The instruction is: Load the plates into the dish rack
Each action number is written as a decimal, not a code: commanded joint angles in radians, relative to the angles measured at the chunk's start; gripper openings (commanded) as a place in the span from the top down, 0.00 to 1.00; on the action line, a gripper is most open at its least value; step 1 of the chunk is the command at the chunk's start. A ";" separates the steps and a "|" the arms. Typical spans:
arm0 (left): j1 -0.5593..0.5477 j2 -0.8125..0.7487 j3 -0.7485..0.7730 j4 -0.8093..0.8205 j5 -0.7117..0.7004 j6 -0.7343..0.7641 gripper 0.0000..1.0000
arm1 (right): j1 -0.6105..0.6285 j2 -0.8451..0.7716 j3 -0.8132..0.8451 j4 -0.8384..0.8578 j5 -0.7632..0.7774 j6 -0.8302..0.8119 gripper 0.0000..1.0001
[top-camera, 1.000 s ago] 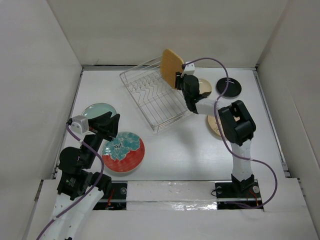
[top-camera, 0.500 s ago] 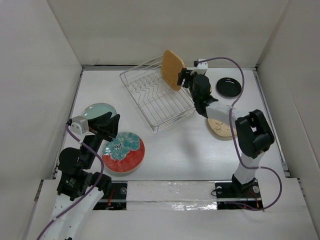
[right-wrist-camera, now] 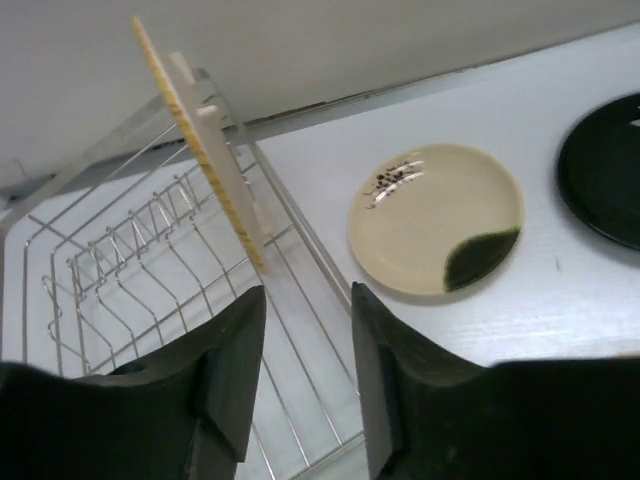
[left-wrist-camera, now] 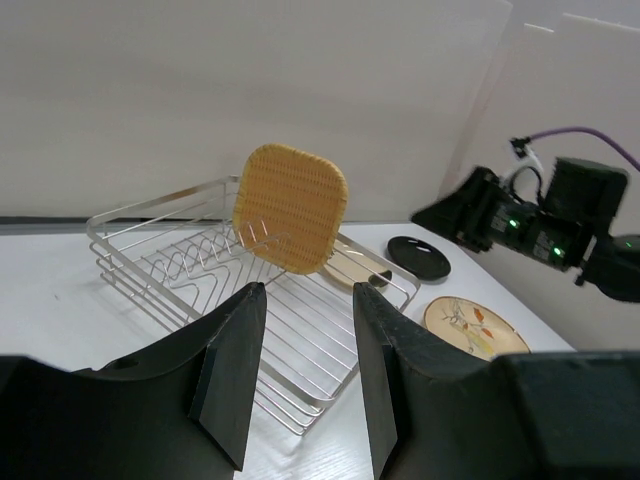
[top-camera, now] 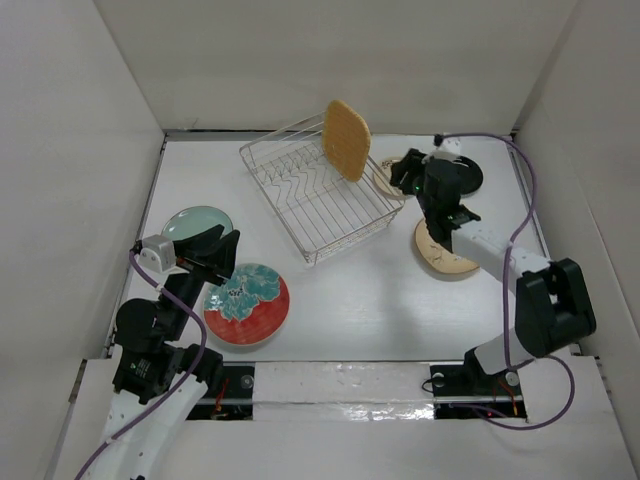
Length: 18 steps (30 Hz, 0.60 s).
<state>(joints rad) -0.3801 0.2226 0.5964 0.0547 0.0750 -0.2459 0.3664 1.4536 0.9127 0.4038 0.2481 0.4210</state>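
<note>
So my right end effector [top-camera: 407, 172] is hanging open and empty just beside the dish rack [top-camera: 320, 215], where the wooden plate [top-camera: 346, 139] is standing on edge, while my left end effector [top-camera: 222, 256], also open and empty, is hovering near the red plate [top-camera: 246, 304]. I am judging one of six loaded; the red one, pale teal plate [top-camera: 196, 224], beige plate [top-camera: 445, 255], cream plate [right-wrist-camera: 435, 218] and black plate [right-wrist-camera: 605, 170] are lying flat on the white, white-walled worktop [top-camera: 380, 300].

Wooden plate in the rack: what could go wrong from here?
1. The wooden plate stands tilted on edge by a side wall of the dish rack; it might tip over or slide flat.
2. The open right gripper sits close by; reaching for the small cream plate beside the rack could bump either.
</note>
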 commanded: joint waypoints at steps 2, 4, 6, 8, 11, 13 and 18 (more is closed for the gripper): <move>-0.005 -0.019 -0.001 0.039 0.009 -0.004 0.63 | 0.040 0.138 0.300 -0.170 -0.095 -0.142 0.29; -0.005 -0.020 -0.001 0.039 0.011 -0.003 0.63 | 0.031 0.246 0.464 -0.256 -0.089 -0.195 0.21; -0.005 -0.019 -0.001 0.037 0.011 -0.003 0.63 | 0.020 0.324 0.575 -0.311 -0.102 -0.229 0.19; -0.005 -0.020 0.000 0.039 0.011 -0.003 0.63 | 0.020 0.444 0.754 -0.411 -0.118 -0.267 0.18; -0.005 -0.022 0.000 0.037 0.008 -0.003 0.63 | 0.011 0.589 0.975 -0.548 -0.148 -0.318 0.22; -0.005 -0.019 0.000 0.036 0.008 -0.001 0.63 | 0.011 0.655 1.081 -0.636 -0.139 -0.341 0.25; -0.005 -0.009 0.000 0.037 0.011 -0.001 0.63 | 0.020 0.806 1.313 -0.747 -0.144 -0.381 0.32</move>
<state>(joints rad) -0.3798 0.2131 0.5964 0.0547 0.0753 -0.2455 0.3794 2.2375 2.1193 -0.2195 0.1204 0.0959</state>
